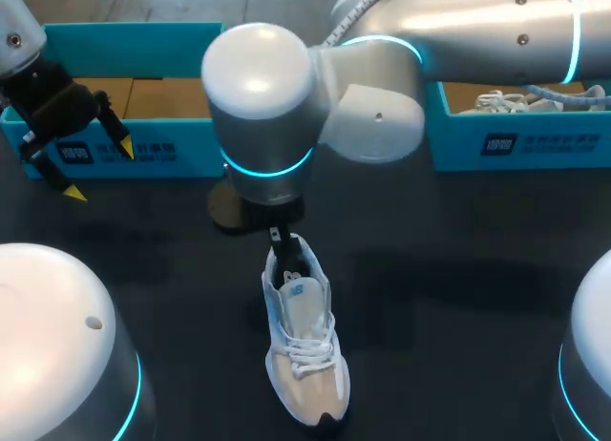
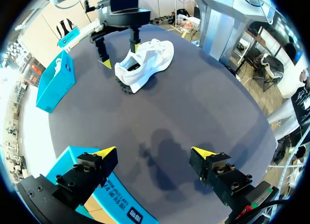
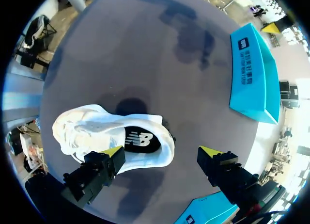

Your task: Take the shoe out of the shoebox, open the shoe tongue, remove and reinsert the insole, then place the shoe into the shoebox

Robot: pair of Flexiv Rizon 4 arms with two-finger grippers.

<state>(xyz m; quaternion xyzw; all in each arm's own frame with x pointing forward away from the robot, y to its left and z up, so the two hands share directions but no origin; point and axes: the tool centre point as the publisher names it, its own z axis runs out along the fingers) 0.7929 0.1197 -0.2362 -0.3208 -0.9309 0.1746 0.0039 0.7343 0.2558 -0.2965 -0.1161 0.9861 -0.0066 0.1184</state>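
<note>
Right gripper [image 3: 161, 152] hangs over the heel end of the shoe [image 1: 307, 350] with its two yellow-tipped fingers spread wide. One fingertip [image 3: 112, 152] sits above the shoe's side wall by the mouth, and the other stands over bare table [image 1: 458, 269] beside the shoe, so the shoe is not pinched. The right arm [image 1: 458, 21] comes in from the right and reaches past the middle to get there. One shoe lies out on the dark table — white, with a beige toe, laces tied over the tongue, its toe pointing toward the robot's side and its heel under the gripper. Through the mouth a dark insole [image 3: 140, 139] shows, lying inside the shoe. The left gripper [image 2: 154, 151] is well apart from the shoe, at the front corner of the left shoebox [image 1: 143, 153]. Its two fingers are likewise spread, with table surface and the left shoebox's teal wall seen between them. There are two teal shoeboxes in all, both open-topped and set along the far side of the table — the left shoebox shows a brown cardboard floor. The right shoebox [image 1: 516, 140] holds a second shoe [image 1: 506, 101], of which white laces and part of the upper rise above the box wall.
</note>
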